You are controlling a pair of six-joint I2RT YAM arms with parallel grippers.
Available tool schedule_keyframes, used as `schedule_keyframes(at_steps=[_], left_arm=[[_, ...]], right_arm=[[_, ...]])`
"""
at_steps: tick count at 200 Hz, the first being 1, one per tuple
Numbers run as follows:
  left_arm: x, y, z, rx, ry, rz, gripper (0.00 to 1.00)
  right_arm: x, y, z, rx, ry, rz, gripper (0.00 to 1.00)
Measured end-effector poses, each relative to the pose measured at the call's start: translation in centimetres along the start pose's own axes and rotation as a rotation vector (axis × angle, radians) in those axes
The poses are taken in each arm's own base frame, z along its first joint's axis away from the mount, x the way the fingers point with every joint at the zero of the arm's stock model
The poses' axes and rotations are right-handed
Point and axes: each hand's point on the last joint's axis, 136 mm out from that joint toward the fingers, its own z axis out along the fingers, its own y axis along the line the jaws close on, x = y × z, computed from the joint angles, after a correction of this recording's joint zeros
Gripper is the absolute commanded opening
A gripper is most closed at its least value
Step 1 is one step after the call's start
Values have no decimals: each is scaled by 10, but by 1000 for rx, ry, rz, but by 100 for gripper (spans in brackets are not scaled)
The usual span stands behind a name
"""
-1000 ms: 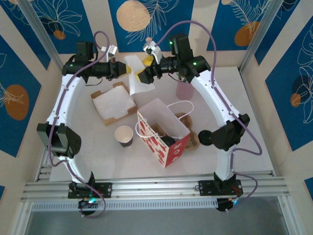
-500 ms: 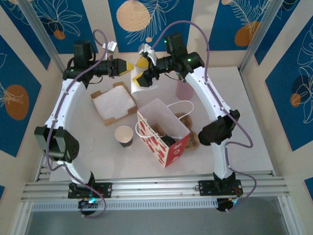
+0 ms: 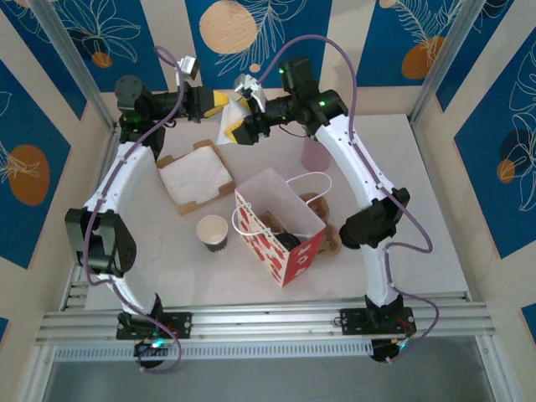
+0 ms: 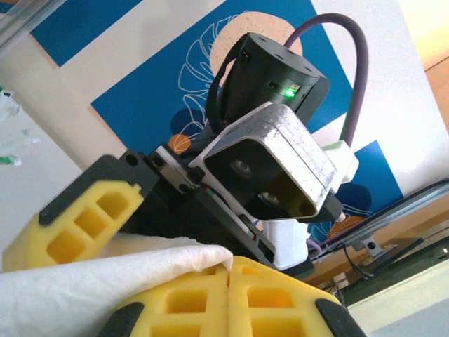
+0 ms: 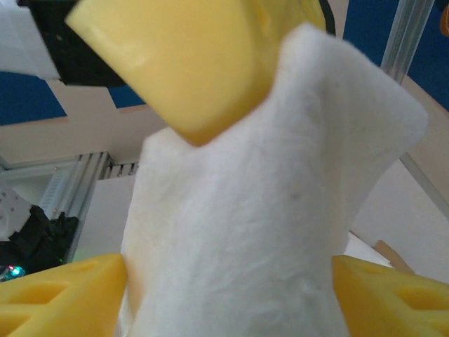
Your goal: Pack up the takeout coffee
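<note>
A white napkin [image 3: 228, 126] hangs in the air at the back of the table. My left gripper [image 3: 219, 102] is shut on its top corner, and the left wrist view shows the yellow fingertips [image 4: 210, 295] pressed together on the napkin [image 4: 91, 281]. My right gripper [image 3: 239, 130] sits just below. Its yellow fingers [image 5: 63, 288] stand apart on either side of the napkin [image 5: 259, 210], close to its edges. The paper coffee cup [image 3: 213, 232] stands upright beside the open red-and-white paper bag [image 3: 280, 226].
An open cardboard box [image 3: 194, 176] lined with white napkins lies left of the bag. A pink cup [image 3: 316, 156] stands at the back right. A brown cup carrier [image 3: 328, 239] lies behind the bag's right side, near the right arm's elbow.
The left gripper has carried the napkin up. The right gripper's fingers have narrowed around the hanging napkin.
</note>
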Motion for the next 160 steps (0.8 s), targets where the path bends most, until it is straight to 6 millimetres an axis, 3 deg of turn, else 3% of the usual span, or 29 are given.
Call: schedule_keyframes(at_steps=[11, 36, 52, 83, 119, 160], left_arm=[[0, 1, 0, 3, -1, -3, 0], [1, 6, 0, 0, -1, -10, 0], [1, 13, 0, -13, -5, -17, 1], [1, 41, -2, -102, -38, -43, 38], [-1, 54, -7, -237, -76, -34, 77], [2, 45, -19, -379, -126, 21, 97]], right_arm=[[0, 1, 0, -4, -2, 7, 57], [-1, 2, 0, -9, -4, 19, 45], [0, 1, 0, -10, -4, 35, 29], [5, 0, 3, -11, 5, 58, 0], [14, -5, 7, 31, 38, 106, 0], [14, 8, -3, 133, 88, 132, 0]])
